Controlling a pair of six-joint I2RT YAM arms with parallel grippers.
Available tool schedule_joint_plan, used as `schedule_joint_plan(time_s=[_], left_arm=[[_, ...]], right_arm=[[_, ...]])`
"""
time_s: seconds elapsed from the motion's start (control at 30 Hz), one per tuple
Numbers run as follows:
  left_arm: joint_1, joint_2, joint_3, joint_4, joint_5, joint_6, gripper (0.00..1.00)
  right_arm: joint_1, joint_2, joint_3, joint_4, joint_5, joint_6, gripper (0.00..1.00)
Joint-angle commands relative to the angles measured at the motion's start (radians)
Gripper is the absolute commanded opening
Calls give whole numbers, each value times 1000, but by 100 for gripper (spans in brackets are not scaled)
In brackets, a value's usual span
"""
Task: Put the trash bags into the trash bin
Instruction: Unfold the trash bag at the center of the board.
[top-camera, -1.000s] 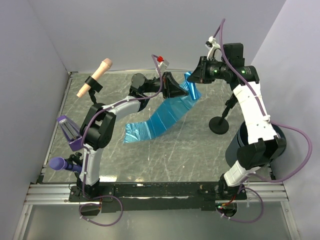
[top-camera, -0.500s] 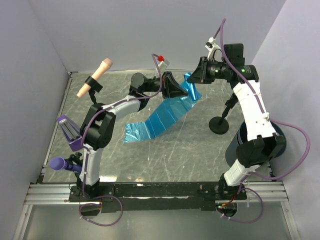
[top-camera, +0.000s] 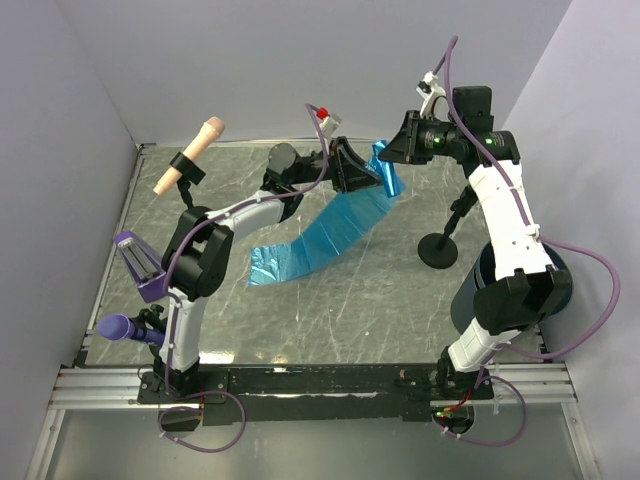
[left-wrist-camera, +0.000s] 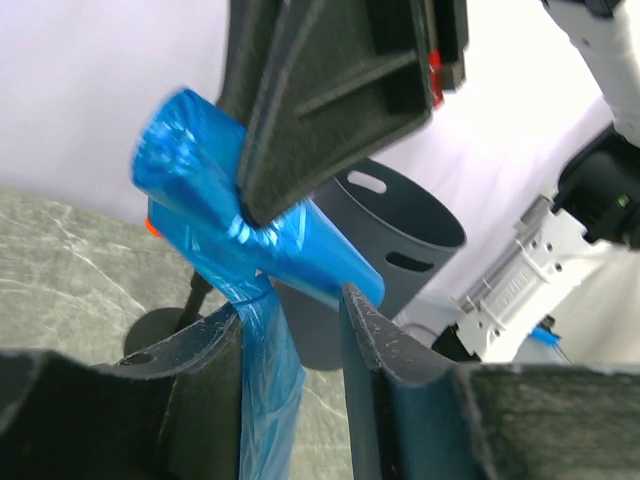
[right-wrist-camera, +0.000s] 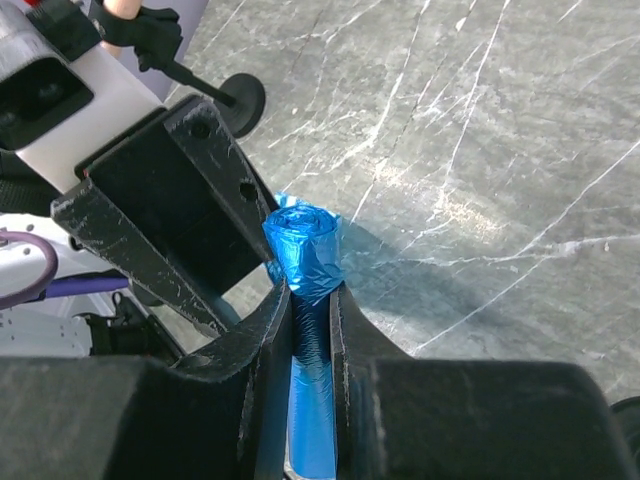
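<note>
Delivery is not yet happening: no blue is showing at the rim of the trash bin (left-wrist-camera: 400, 230), which is standing at the right near corner of the surface (top-camera: 350, 310), partly hidden behind the right arm in the overhead view and well apart from the bags. The trash bags (top-camera: 325, 232) are hanging over the far middle of the surface as one piece. A tight roll (right-wrist-camera: 303, 243) is sitting at the top, and a long sheet (top-camera: 300, 255) is trailing down from it, its loose end lying on the surface near the centre. The right gripper (right-wrist-camera: 310, 292) is clamping the roll between its fingers and, by my reading, is carrying the whole weight. The left gripper (left-wrist-camera: 290, 300) is sitting just below the roll with its jaws parted; the film is dropping through the gap beside one finger without being pinched, so I am judging that it is gripping nothing. The pickup is looking done, then, while the rest is waiting. The roll is needing a carry towards the right near corner, past the black stand base (top-camera: 437, 252), and a release above the rim. The trailing sheet is needing to follow the roll in, since a floppy tail is likely to drape over the rim or drag along the surface.
</note>
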Motion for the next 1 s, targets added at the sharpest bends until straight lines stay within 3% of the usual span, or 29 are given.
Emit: schedule_joint_plan(time_s=[0.0,0.13,0.23,0.63,0.97], left_arm=[[-9,16,53,-14,-79,29,40],[-8,18,44,-14,-90,43,40],[-4,13,19,-25,-119,64,47],[49,-43,-65,14,-44,104,55],[17,-42,1,49,5,138,63]], right_arm=[[3,-55,0,42,-38,20,0],[6,-58,9,38,-57,23,0],[8,-67,27,25,-106,22,0],[8,-141,1,-12,-215,-61,0],[8,-141,11,-37,-219,-64,0]])
